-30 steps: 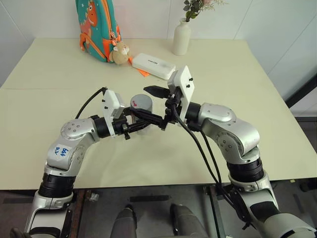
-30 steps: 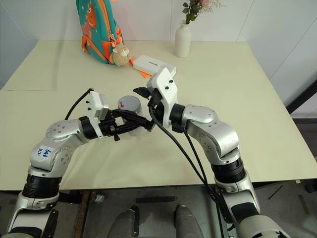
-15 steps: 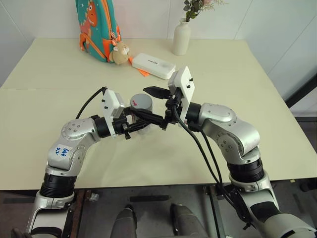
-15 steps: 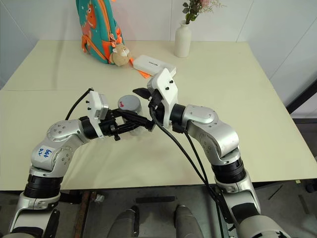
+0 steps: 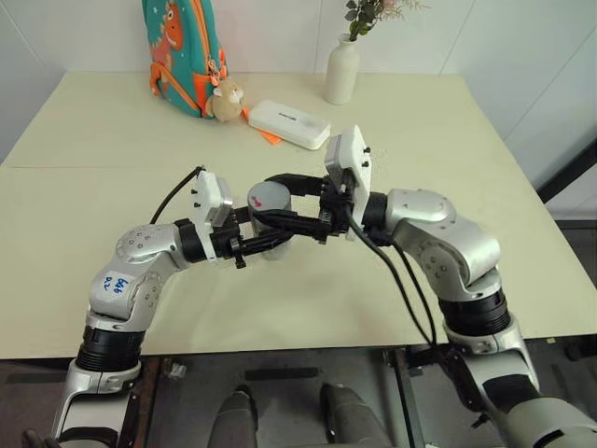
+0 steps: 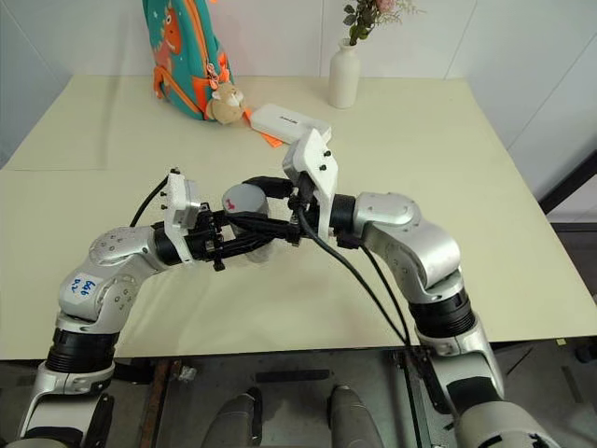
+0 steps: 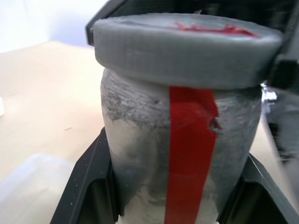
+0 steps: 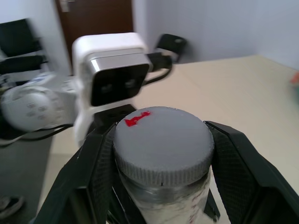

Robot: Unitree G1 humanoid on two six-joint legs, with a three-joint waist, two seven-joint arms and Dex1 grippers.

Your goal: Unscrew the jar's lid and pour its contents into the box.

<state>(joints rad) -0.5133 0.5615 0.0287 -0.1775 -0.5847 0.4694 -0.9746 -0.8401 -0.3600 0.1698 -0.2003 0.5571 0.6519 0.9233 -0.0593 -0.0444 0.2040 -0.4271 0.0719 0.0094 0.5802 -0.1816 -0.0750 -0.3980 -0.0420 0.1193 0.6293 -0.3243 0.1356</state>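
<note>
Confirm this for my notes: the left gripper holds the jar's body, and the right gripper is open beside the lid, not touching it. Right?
Not quite. The right gripper is shut on the lid, its fingers pressed against the rim, as the right wrist view shows. The left gripper does hold the jar by its body.

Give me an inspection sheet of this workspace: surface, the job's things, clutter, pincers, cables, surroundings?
Surface: pale table.
Job's things: jar held above the table, lid on it.
Clutter: white case, backpack with a plush toy, vase with flowers, all at the far edge.
Pincers: left pincer shut on the jar; right pincer shut on the lid.
Cables: black cables hanging from the right arm.
Surroundings: white wall behind.
</note>
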